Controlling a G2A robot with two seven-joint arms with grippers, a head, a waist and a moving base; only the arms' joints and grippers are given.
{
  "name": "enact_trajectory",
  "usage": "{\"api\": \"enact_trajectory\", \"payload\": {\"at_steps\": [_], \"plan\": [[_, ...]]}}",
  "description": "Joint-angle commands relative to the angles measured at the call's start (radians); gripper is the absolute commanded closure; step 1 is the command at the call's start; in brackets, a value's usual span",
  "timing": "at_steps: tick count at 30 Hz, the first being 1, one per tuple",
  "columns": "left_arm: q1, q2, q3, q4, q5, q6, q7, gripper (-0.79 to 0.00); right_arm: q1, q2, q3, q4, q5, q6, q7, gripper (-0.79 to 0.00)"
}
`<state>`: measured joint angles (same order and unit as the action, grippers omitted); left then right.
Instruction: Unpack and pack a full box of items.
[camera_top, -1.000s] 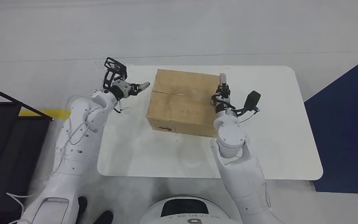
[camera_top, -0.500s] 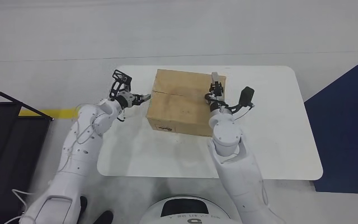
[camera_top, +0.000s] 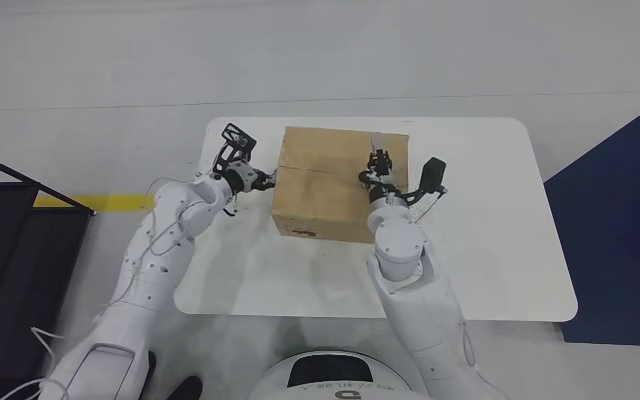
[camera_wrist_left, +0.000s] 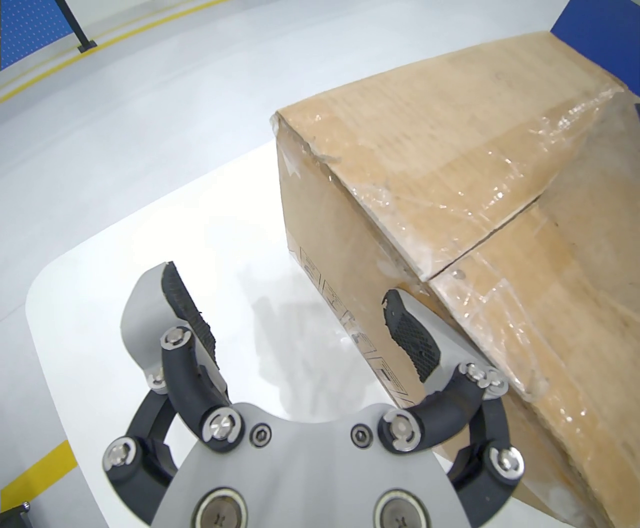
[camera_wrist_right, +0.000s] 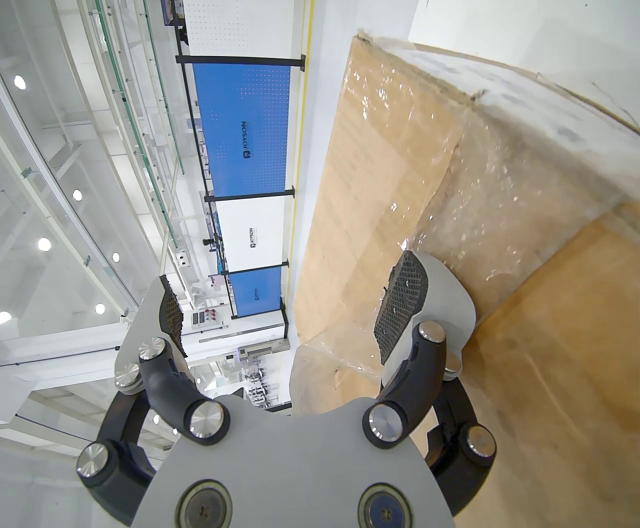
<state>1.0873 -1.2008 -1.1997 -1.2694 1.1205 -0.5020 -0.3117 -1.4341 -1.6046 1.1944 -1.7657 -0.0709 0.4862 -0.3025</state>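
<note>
A closed cardboard box (camera_top: 330, 185) with clear tape over its top seam stands on the white table (camera_top: 500, 250). My left gripper (camera_top: 264, 181) is at the box's left side, open. In the left wrist view, the left gripper (camera_wrist_left: 295, 320) has one finger pad (camera_wrist_left: 412, 340) against the box (camera_wrist_left: 450, 150) side wall just below the flap edge, and the other pad stands free over the table. My right gripper (camera_top: 378, 158) hovers open over the right part of the box top. In the right wrist view, the right gripper (camera_wrist_right: 285, 305) has one pad (camera_wrist_right: 400, 300) close to the taped cardboard (camera_wrist_right: 380, 175).
The table's right half (camera_top: 490, 180) and front strip hold nothing. A dark blue panel (camera_top: 600, 230) stands beyond the table's right edge. A black frame (camera_top: 40, 200) and a yellow floor line (camera_top: 90, 202) lie to the left.
My left gripper has moved right, up to the box's left side. My right gripper has shifted left, farther over the box top. The box's near left corner has slid slightly right.
</note>
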Motion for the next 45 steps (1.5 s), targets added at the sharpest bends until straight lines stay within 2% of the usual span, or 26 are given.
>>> {"api": "enact_trajectory", "payload": {"at_steps": [1,10,17,24,30,35,40,45], "plan": [[-0.001,-0.002,0.012,-0.007,0.0,-0.002,-0.003,-0.785,0.001,-0.001,-0.005,0.002,-0.001,-0.004,0.0,-0.785],[-0.016,-0.01,0.062,-0.029,0.009,-0.006,-0.009,-0.785,0.015,-0.009,-0.032,0.031,0.007,-0.037,-0.021,-0.785],[-0.007,0.001,0.024,-0.059,0.06,0.022,0.002,-0.785,0.024,-0.016,-0.035,0.05,0.018,-0.068,-0.051,-0.785],[0.039,0.024,-0.06,-0.179,0.118,0.042,-0.014,-0.785,0.026,-0.02,-0.029,0.062,0.038,-0.091,-0.062,-0.785],[0.065,0.031,-0.065,-0.287,0.127,0.002,-0.041,-0.785,0.041,-0.024,-0.057,0.08,0.047,-0.092,-0.013,-0.785],[0.063,0.028,-0.039,-0.295,0.117,0.006,-0.043,-0.785,0.081,-0.035,-0.119,0.103,0.042,-0.104,0.002,-0.785],[0.056,0.026,-0.023,-0.281,0.114,0.005,-0.038,-0.785,0.112,-0.053,-0.155,0.109,0.119,-0.18,-0.035,-0.785],[0.059,0.029,-0.034,-0.28,0.112,0.002,-0.032,-0.785,0.096,-0.058,-0.115,0.076,0.149,-0.246,-0.116,-0.785]]}}
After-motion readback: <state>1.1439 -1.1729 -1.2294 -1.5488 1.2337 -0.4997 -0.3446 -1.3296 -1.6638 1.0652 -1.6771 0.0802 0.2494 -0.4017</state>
